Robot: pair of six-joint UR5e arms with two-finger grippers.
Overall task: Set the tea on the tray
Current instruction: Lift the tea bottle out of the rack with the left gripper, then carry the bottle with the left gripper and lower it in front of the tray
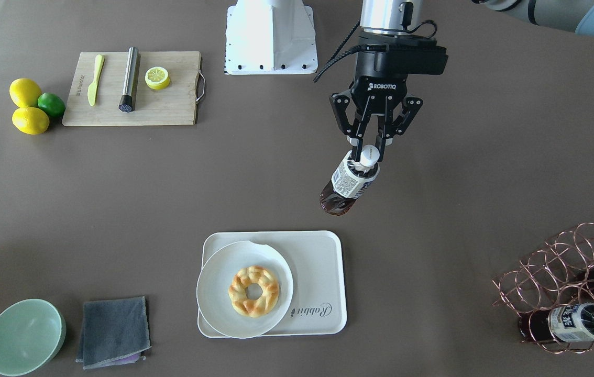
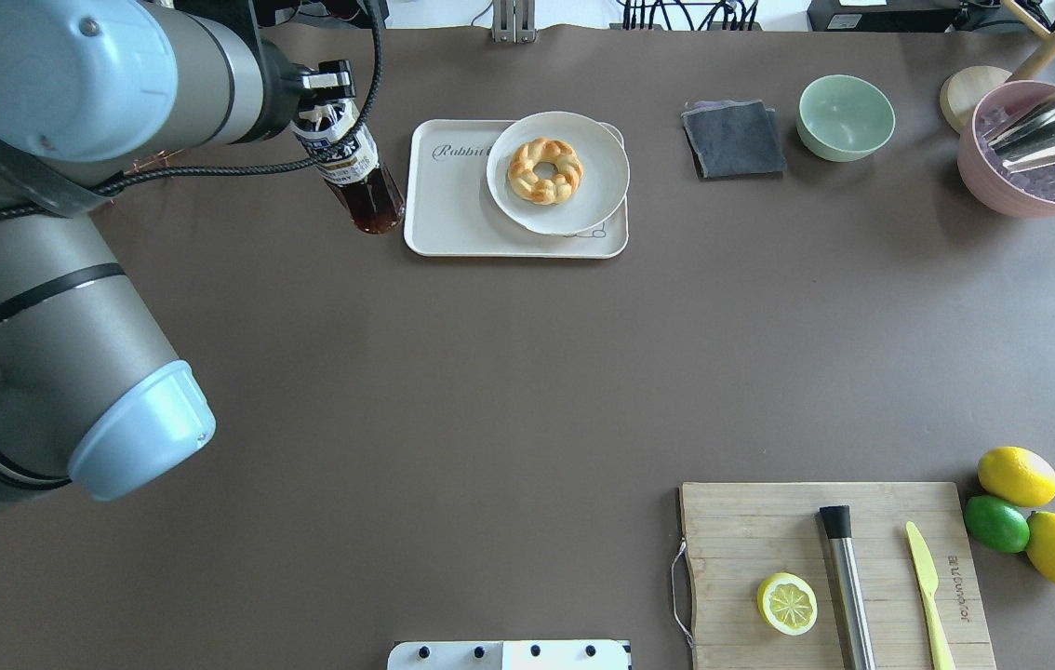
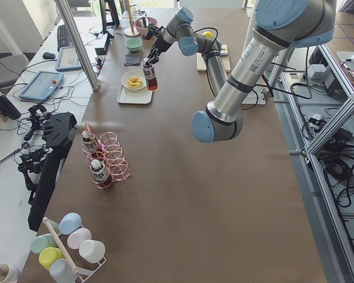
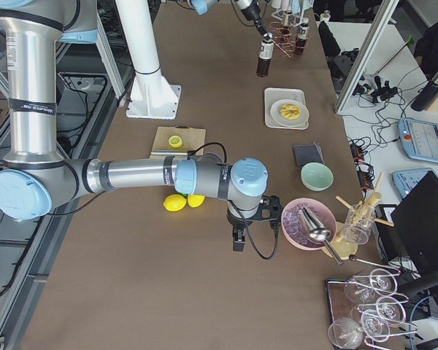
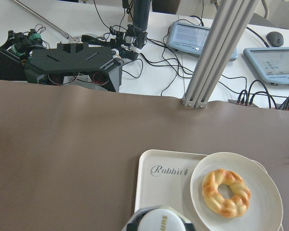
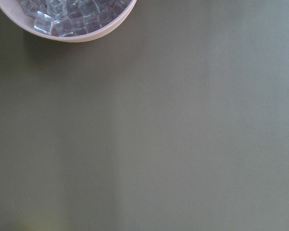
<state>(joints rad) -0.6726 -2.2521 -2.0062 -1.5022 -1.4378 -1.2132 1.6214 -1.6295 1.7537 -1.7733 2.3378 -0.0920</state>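
My left gripper (image 1: 369, 150) is shut on the white-capped neck of a tea bottle (image 1: 348, 184) with dark brown liquid and a pale label. The bottle hangs slightly tilted in the air, beside the tray's left end in the overhead view (image 2: 355, 172). The cream tray (image 1: 318, 262) with "Rabbit" script lies ahead of it; the left wrist view shows the tray (image 5: 164, 187) just beyond the bottle's cap (image 5: 159, 222). My right gripper (image 4: 237, 240) shows only in the exterior right view, low over the table near the pink ice bowl; it is open.
A round white plate (image 1: 210, 285) with a ring pastry (image 1: 253, 291) covers half the tray. A copper wire rack (image 1: 564, 262) holds more tea bottles. Also on the table are a wooden board (image 1: 171, 110), lemons and a lime, a green bowl (image 1: 24, 337), a grey cloth (image 1: 113, 330) and a pink ice bowl (image 2: 1039, 186).
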